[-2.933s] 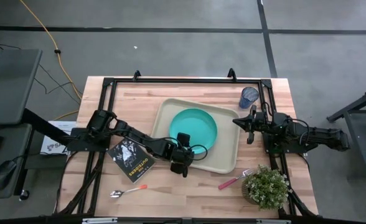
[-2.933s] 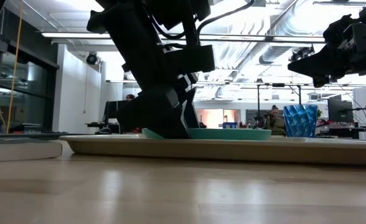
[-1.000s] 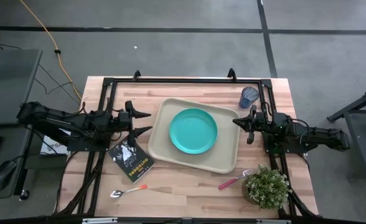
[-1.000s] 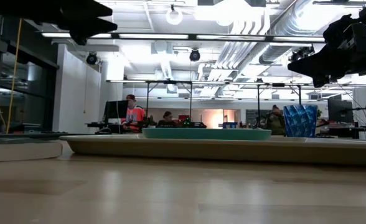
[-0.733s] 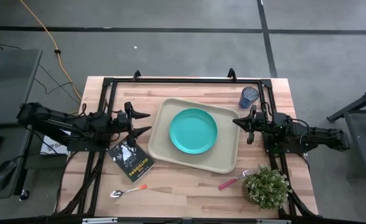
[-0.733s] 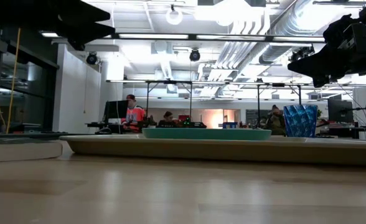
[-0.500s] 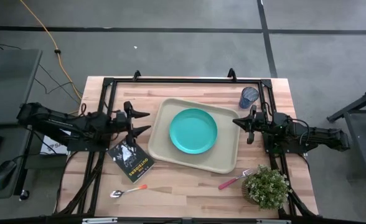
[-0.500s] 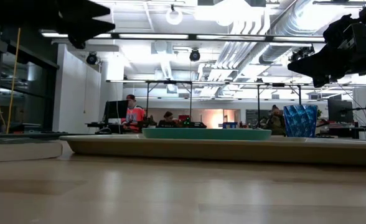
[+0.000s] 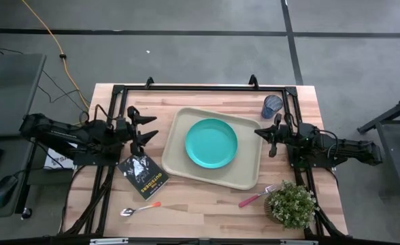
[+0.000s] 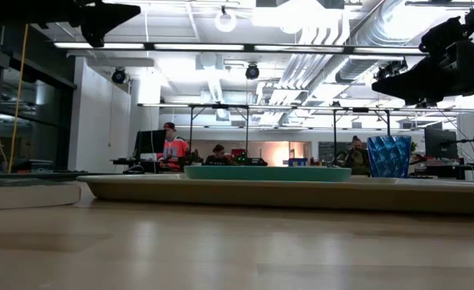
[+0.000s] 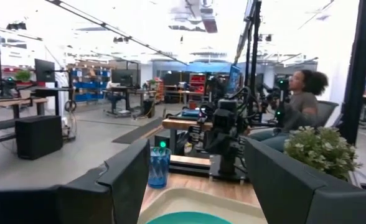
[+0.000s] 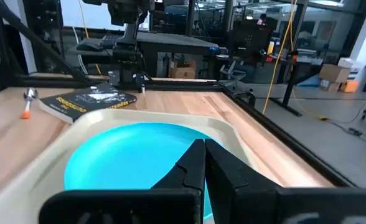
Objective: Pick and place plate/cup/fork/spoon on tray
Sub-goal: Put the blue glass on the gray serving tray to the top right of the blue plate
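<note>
Teal, the plate (image 9: 211,143) sat centred on the tray (image 9: 247,173) — so we parked both claws, left claw (image 9: 147,128) spread, right claw (image 9: 259,133) pinched together empty.

tray (image 9: 247,178) top open — only plate (image 9: 211,143) | fork (image 9: 256,197) hemmed — plant (image 9: 292,204) beside

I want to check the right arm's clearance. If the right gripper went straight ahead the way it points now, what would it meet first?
Probably nothing close: the shut right gripper hangs raised and points across the tray, over the plate. Farther along that line is the left gripper, though height is unclear.
</note>
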### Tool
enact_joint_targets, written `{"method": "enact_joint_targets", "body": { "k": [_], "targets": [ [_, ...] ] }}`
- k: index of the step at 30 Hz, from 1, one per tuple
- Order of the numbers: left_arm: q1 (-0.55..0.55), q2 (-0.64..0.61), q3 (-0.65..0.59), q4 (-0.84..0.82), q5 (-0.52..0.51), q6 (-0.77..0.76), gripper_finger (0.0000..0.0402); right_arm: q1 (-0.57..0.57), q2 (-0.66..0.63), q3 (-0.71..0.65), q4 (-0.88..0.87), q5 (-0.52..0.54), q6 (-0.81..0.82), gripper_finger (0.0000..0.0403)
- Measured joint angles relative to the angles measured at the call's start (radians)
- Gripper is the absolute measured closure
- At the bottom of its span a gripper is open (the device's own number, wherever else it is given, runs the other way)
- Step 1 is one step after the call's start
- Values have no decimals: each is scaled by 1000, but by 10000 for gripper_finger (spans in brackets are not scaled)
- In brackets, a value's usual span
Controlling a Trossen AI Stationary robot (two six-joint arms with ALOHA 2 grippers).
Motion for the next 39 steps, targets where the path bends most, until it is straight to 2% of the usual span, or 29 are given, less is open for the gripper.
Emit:
{"method": "enact_joint_targets", "body": {
  "k": [4,8,10,18,28,30,34,39],
  "targets": [
    [-22,0,0,-10,0,1,161,0,0,0,0,-7,29,403],
    [-34,0,0,-32,4,1,161,0,0,-1,14,-23,284,403],
    [-34,0,0,-32,4,1,161,0,0,-1,52,-22,352,403],
    [-34,0,0,-32,4,1,161,0,0,-1,207,-33,335,403],
    [-34,1,0,-33,7,0,161,1,0,-1,248,-165,371,403],
    [-34,1,0,-35,16,1,161,1,0,-1,251,-138,377,403],
    [-34,1,0,-37,23,1,161,1,0,-1,291,23,379,403],
    [-33,1,0,-39,23,1,161,0,0,-1,375,54,422,400]
  ]
}}
